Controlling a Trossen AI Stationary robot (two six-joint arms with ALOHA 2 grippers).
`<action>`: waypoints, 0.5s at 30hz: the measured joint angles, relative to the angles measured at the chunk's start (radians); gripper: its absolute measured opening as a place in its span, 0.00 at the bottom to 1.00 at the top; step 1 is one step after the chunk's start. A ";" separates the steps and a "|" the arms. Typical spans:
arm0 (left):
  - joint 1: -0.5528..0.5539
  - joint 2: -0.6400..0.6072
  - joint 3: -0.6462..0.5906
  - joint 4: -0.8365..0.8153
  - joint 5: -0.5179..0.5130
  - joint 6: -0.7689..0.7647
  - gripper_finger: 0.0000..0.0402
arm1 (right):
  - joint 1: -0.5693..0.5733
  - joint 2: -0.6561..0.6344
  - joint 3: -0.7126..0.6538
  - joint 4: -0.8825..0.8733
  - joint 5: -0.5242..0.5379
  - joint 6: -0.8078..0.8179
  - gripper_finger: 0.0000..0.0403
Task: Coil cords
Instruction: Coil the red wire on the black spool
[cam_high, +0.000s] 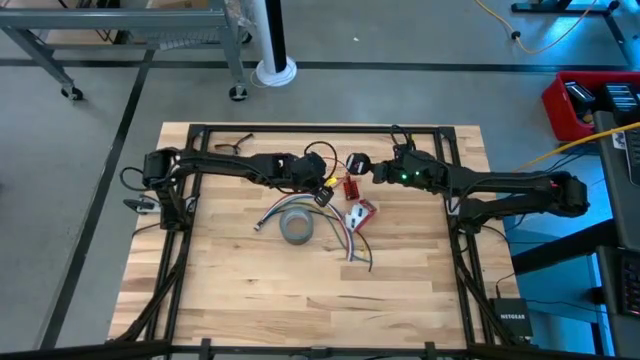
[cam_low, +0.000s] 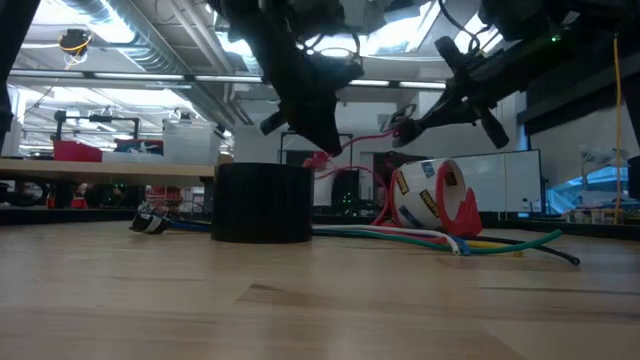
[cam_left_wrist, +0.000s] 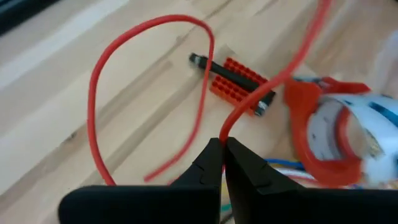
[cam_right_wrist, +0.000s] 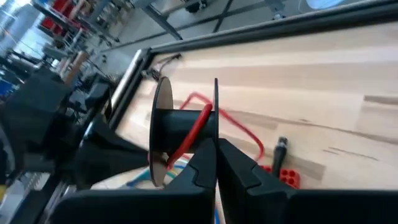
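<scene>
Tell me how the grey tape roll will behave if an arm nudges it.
The grey tape roll lies flat on the wooden table, so it would probably slide rather than roll. It looks squat and wide in the low view, so tipping seems unlikely. It might drag the loose wires beside it.

The wire is red, the spool is black, the brick block is red, the tape dispenser is red with white, the tape roll is grey, and the tabletop is light wood.
</scene>
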 joint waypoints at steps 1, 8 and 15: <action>0.005 0.001 -0.010 0.017 -0.001 0.005 0.00 | 0.000 -0.001 0.000 0.000 -0.018 0.000 0.01; 0.053 0.001 -0.054 0.161 -0.004 0.063 0.00 | 0.000 0.005 0.000 0.007 -0.156 -0.003 0.01; 0.125 0.001 -0.054 0.203 0.001 0.085 0.00 | 0.000 0.045 0.000 0.004 -0.253 0.000 0.01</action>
